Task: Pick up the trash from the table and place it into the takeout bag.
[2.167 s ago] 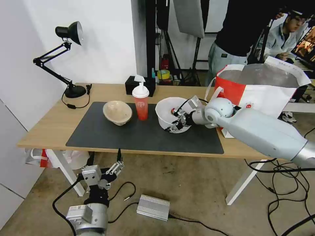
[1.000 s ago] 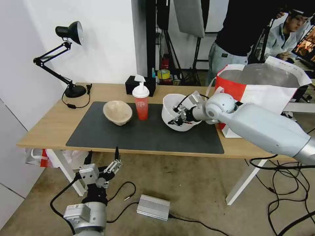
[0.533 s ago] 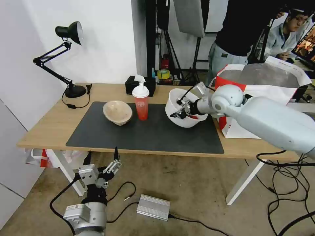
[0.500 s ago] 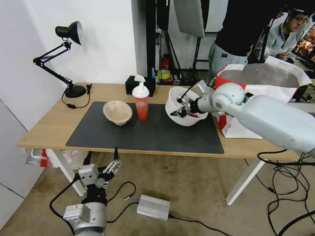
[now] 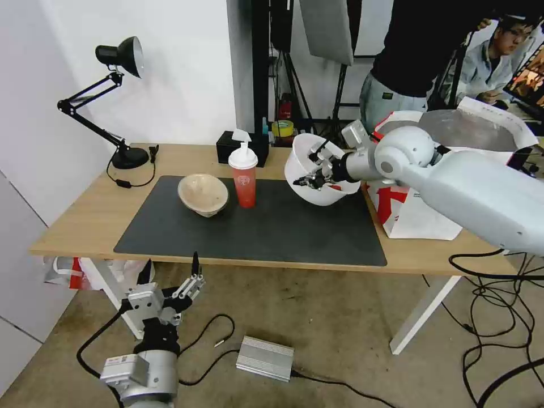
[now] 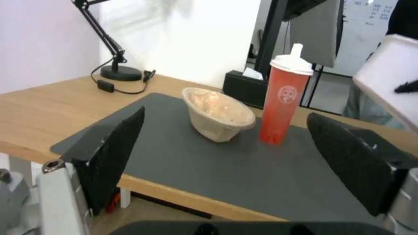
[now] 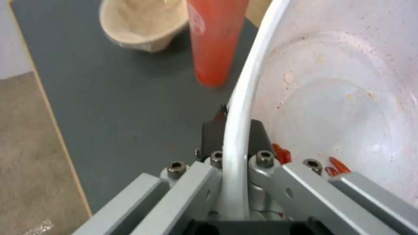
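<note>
Pinching the rim of the white bowl (image 5: 317, 170), the right end effector (image 5: 318, 171) holds it tilted in the air at centre-right of the head frame, above the right part of the dark grey mat (image 5: 249, 224) and just left of the takeout bag (image 5: 430, 209). In the right wrist view the two fingers (image 7: 213, 130) are pressed together on the thin rim, one outside and one inside the white bowl (image 7: 339, 98), and a few red scraps (image 7: 335, 164) cling to the inner wall near the grip. The takeout bag stands open on the right end of the bench (image 5: 85, 218), its silver lining showing at the top right of the frame. Left of the lifted bowl, the red cup (image 5: 243, 178) stands upright on the mat with its white lid on, and the beige bowl (image 5: 202, 194) sits just beside it, further left, standing upright on its base; the two are near each other but apart. Behind the cup, at the far edge of the bench, is the black tissue box (image 5: 232, 148), and the black desk lamp (image 5: 116, 102) stands at the upper left. The left end effector (image 5: 170, 283) hangs low at the lower left of the head frame, below the front edge of the bench, its fingers (image 6: 111, 153) spread wide with nothing between them; through them the left wrist view shows the beige bowl (image 6: 217, 114) and the red cup (image 6: 283, 101).
</note>
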